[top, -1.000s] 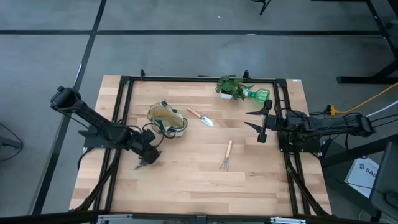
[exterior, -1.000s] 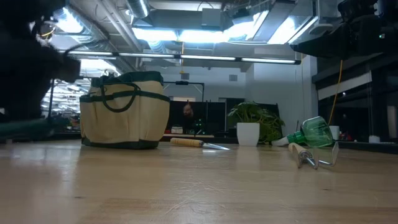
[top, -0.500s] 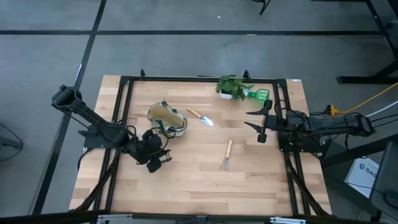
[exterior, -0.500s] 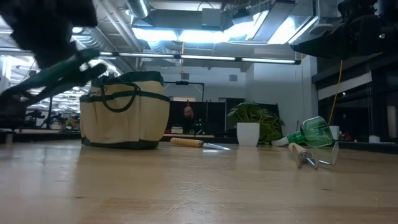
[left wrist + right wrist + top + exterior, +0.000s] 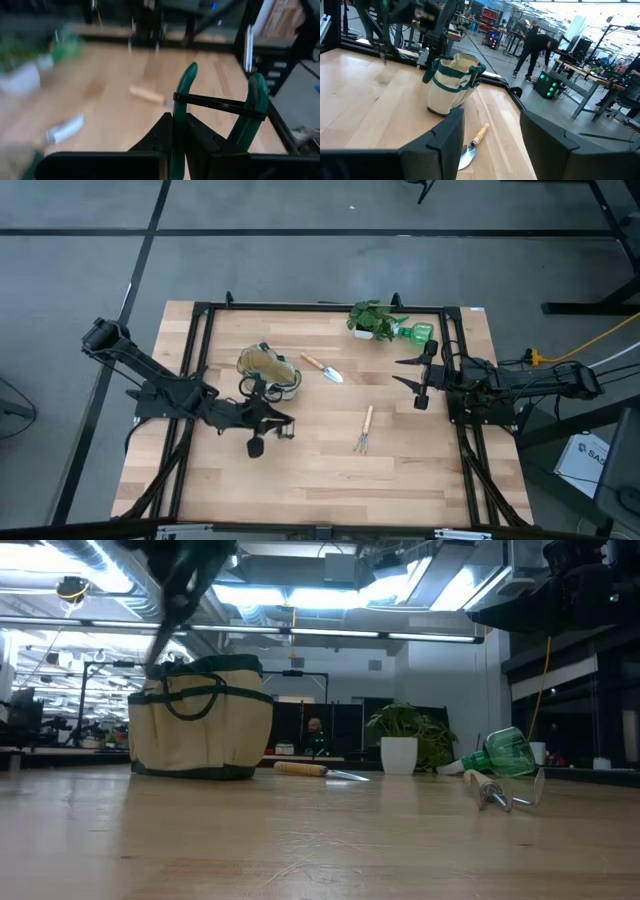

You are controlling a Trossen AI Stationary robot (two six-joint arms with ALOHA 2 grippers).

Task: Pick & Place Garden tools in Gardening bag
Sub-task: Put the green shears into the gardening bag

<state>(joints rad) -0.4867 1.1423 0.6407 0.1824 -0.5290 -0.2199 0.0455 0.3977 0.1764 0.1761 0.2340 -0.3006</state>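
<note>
Left gripper (image 5: 281, 426), below the gardening bag (image 5: 268, 372) at frame centre-left, fingers spread, holds nothing. Hand fork (image 5: 364, 430) lies to its right, apart. Right gripper (image 5: 408, 372) open, empty.

Even, bright overhead light in high view; table (image 5: 300, 470) evenly lit, only soft faint shadows. Low view backlit by ceiling strip lights (image 5: 300, 590), glare washing out upper middle; near tabletop soft, out of focus. Left arm streaked by motion blur at upper left of low view. Left wrist view motion-blurred, background shapes still readable. Right wrist view sharp, bright, slightly bowed at edges.
</note>
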